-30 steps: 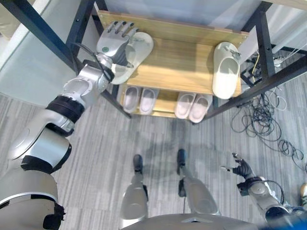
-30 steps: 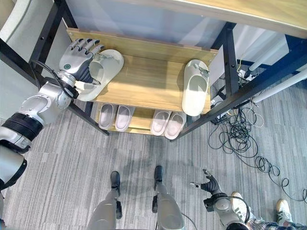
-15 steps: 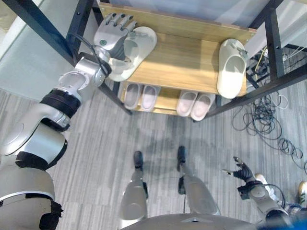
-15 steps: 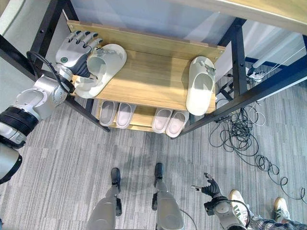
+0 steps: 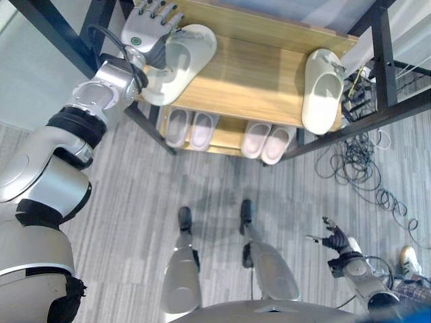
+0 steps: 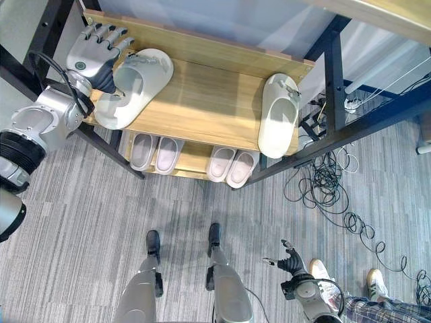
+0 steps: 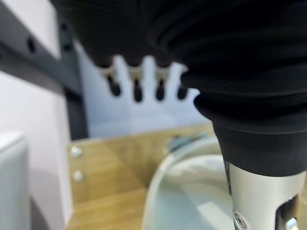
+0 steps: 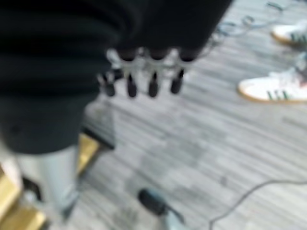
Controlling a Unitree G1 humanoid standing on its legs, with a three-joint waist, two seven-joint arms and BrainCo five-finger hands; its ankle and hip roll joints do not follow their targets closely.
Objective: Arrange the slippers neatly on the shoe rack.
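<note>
Two off-white slippers lie on the wooden upper shelf point(image 5: 249, 81) of the shoe rack. The left slipper point(image 5: 180, 62) sits at an angle at the shelf's left end, its heel over the front edge. My left hand point(image 5: 143, 32) lies against that slipper's left side with straight fingers, open; the left wrist view shows the slipper point(image 7: 192, 191) just under the hand point(image 7: 144, 86). The right slipper point(image 5: 321, 91) lies lengthwise at the shelf's right end. My right hand point(image 5: 334, 239) hangs open low over the floor at the lower right, holding nothing.
Two pairs of pale slippers point(image 5: 190, 128) point(image 5: 262, 141) stand on the lower shelf. Black rack posts point(image 5: 101, 27) frame both sides. Loose cables point(image 5: 377, 182) lie on the floor to the right. A person's white sneakers point(image 8: 273, 88) stand near my right hand.
The whole picture has shifted, so the camera moved. My left hand stays against the left slipper at the shelf's left end. The right hand hangs as before.
</note>
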